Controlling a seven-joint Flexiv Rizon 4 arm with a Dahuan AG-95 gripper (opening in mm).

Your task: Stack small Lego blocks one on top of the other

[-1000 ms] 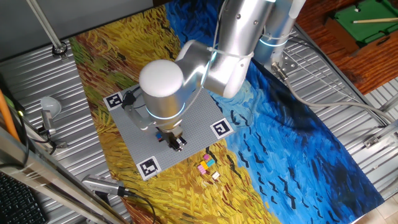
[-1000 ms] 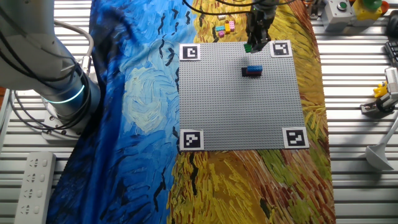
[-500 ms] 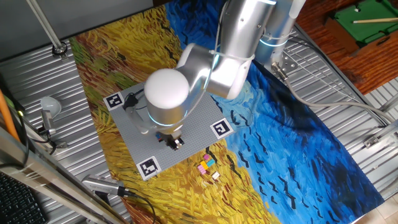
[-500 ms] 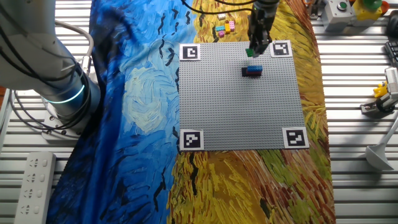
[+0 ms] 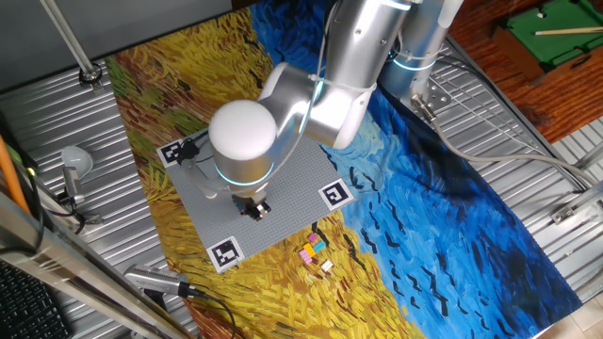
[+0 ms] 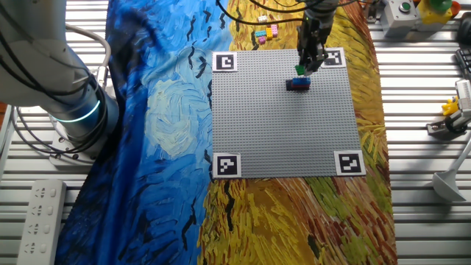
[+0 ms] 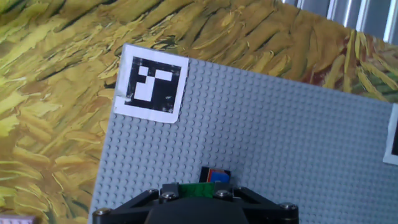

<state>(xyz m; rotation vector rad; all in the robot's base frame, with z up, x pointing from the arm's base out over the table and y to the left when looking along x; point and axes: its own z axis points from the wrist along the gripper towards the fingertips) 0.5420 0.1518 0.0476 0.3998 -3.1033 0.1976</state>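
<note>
My gripper (image 6: 302,68) is shut on a small green Lego block (image 6: 300,70) and holds it just above a small stack of a blue block on a red one (image 6: 298,84) on the grey baseplate (image 6: 287,132). In the hand view the green block (image 7: 198,190) sits between the jaws, with the blue and red stack (image 7: 216,177) just beyond it. In one fixed view the gripper (image 5: 256,209) hangs under the arm's white wrist over the baseplate (image 5: 301,179), and the stack is mostly hidden. Several loose blocks, pink, yellow and white (image 5: 315,250), lie on the cloth beside the plate; they also show in the other fixed view (image 6: 266,32).
The baseplate has black-and-white tags at its corners (image 6: 224,62) (image 7: 152,87). A painted yellow and blue cloth (image 6: 154,110) covers the table. The arm's base (image 6: 66,103) stands at the left. Metal fixtures and a small toy (image 6: 450,110) stand at the right edge.
The gripper with the green block has moved from the plate's edge near the corner tag toward the blue and red stack, and now hangs close above it.
</note>
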